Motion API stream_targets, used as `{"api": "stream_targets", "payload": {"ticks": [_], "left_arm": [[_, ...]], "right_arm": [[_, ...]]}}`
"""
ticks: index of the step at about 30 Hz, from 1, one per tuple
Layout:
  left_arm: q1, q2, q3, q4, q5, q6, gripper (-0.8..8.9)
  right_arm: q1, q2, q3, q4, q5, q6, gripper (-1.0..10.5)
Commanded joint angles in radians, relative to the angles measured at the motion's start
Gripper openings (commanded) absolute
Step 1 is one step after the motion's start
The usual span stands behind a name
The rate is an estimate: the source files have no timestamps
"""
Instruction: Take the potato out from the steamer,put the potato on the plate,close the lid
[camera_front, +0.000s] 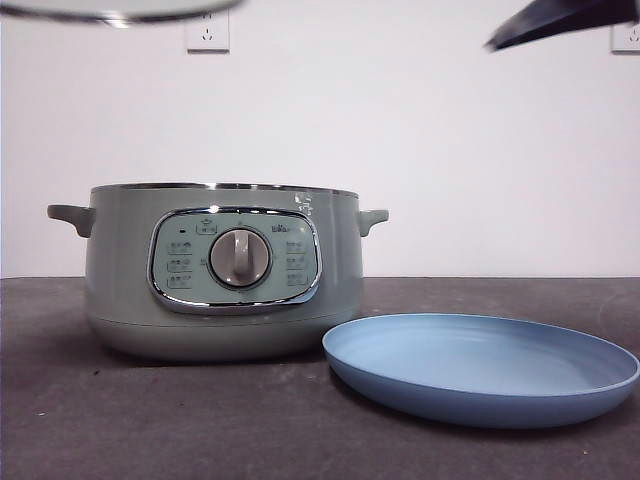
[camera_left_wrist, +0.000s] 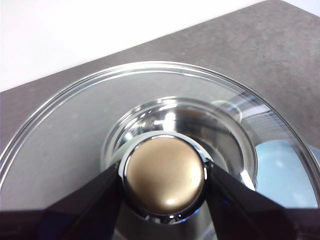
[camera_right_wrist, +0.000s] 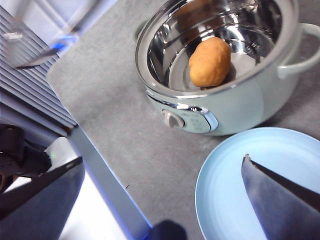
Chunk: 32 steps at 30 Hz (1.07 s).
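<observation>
The left gripper (camera_left_wrist: 165, 180) clamps the knob of the lid (camera_left_wrist: 75, 130), held high above the counter (camera_front: 150, 420). The right gripper (camera_right_wrist: 160, 195) hangs open over the plate (camera_right_wrist: 235, 170); the potato (camera_right_wrist: 210, 61) sits in the steamer (camera_right_wrist: 240, 107)

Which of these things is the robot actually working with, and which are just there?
In the job: potato in the steamer; plate; lid, held by the left gripper; right gripper, open above the plate.
Just there: table, wall sockets.

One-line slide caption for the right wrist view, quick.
Open right gripper hovers above the blue plate, potato lying in the uncovered steamer.
</observation>
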Motion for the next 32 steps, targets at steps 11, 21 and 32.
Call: {"api": "stream_targets", "payload": {"ticks": [11,21,32], "left_arm": [[0.002,-0.298,0.003,-0.256,-0.072,-0.097,-0.09],[0.002,-0.340,0.003,-0.333,-0.071,-0.103,-0.09],[0.001,-0.340,0.003,-0.335,-0.068,-0.103,-0.09]], "right_arm": [[0.222,0.539,0.402,0.033,0.217,-0.003,6.6],[0.272,0.865,0.666,0.040,0.349,-0.044,6.6],[0.276,0.997,0.673,0.109,0.423,-0.073,6.6]]}}
